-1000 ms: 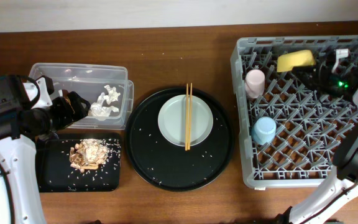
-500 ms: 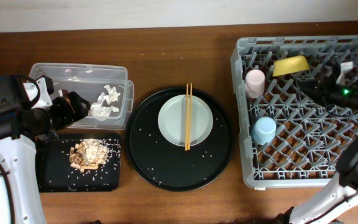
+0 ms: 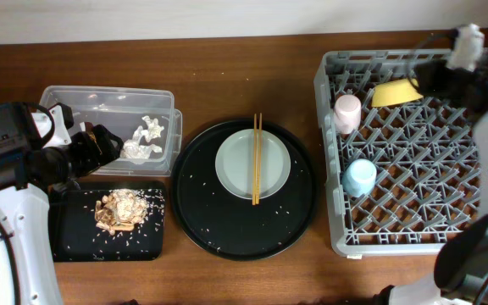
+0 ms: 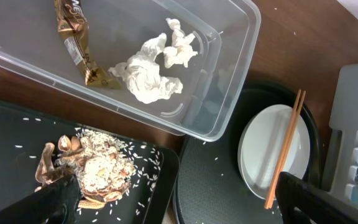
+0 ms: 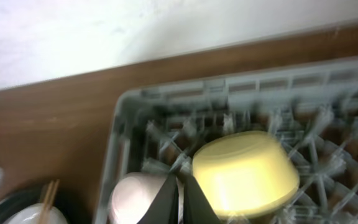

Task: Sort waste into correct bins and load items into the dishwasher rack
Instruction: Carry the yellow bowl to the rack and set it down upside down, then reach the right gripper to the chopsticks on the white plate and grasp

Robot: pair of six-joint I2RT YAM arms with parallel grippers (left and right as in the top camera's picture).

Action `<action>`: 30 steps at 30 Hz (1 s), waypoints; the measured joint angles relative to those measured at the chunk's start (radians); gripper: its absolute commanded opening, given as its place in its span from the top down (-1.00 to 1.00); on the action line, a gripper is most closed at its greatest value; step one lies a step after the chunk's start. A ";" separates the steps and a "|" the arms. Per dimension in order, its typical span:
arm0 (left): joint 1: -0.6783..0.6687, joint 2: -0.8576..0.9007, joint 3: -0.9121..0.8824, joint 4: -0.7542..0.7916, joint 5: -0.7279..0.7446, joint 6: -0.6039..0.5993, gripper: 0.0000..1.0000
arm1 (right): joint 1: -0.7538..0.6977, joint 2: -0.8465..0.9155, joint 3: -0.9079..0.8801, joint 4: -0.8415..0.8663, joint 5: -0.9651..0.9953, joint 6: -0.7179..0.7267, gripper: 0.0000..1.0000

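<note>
The grey dishwasher rack (image 3: 413,220) holds the yellow bowl (image 3: 396,91), the pink cup (image 3: 346,111) and the blue cup (image 3: 359,177). My right gripper (image 3: 426,78) is shut and empty, raised over the rack's far edge; its wrist view shows the fingertips (image 5: 180,200) between the pink cup (image 5: 135,198) and the yellow bowl (image 5: 247,171). The grey plate (image 3: 242,165) with chopsticks (image 3: 257,158) across it lies on the round tray. My left gripper (image 4: 185,208) is open and empty above the tissue (image 4: 151,71), the brown wrapper (image 4: 76,40) and the food scraps (image 4: 89,169).
The clear tub (image 3: 66,106) stands at the far left with the tissue and wrapper inside. The shallow black tray (image 3: 74,241) in front of it holds the food scraps and loose rice. The round black tray (image 3: 227,224) lies mid-table, with rice grains on it.
My right gripper has pulled back from the yellow bowl and risen toward the rack's far edge. The bowl stays in the rack. The left arm has not moved.
</note>
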 measured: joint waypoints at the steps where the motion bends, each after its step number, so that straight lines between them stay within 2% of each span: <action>1: 0.000 0.000 0.000 0.000 0.000 0.000 -0.99 | 0.039 0.015 0.000 0.027 0.054 -0.022 0.88; 5: 0.000 0.000 0.000 0.000 0.000 0.000 -0.99 | 0.139 0.091 0.000 0.094 0.217 -0.096 0.88; 10: 0.000 0.000 0.000 0.000 0.000 0.000 -0.99 | 0.151 0.193 0.000 0.127 0.354 -0.113 0.88; 19: 0.000 0.000 0.000 0.000 0.000 0.000 -0.99 | 0.127 0.207 0.001 -0.074 0.509 -0.043 0.88; 23: 0.000 0.000 -0.001 0.000 0.000 0.000 -0.99 | 0.127 0.156 0.002 -0.136 0.507 -0.039 0.85; 27: 0.000 0.000 -0.001 0.000 0.000 0.000 -0.99 | 0.130 0.047 0.037 -0.261 0.370 -0.036 0.71; 28: 0.000 0.000 -0.001 0.000 0.000 0.000 -0.99 | 0.134 0.017 0.047 -0.285 0.309 -0.034 0.62; 29: 0.000 0.000 -0.001 0.000 0.000 0.000 -0.99 | 0.146 -0.023 0.059 -0.311 0.235 -0.035 0.45; 30: 0.000 0.000 -0.001 0.000 0.000 0.000 -0.99 | 0.161 -0.053 0.067 -0.344 0.176 -0.035 0.40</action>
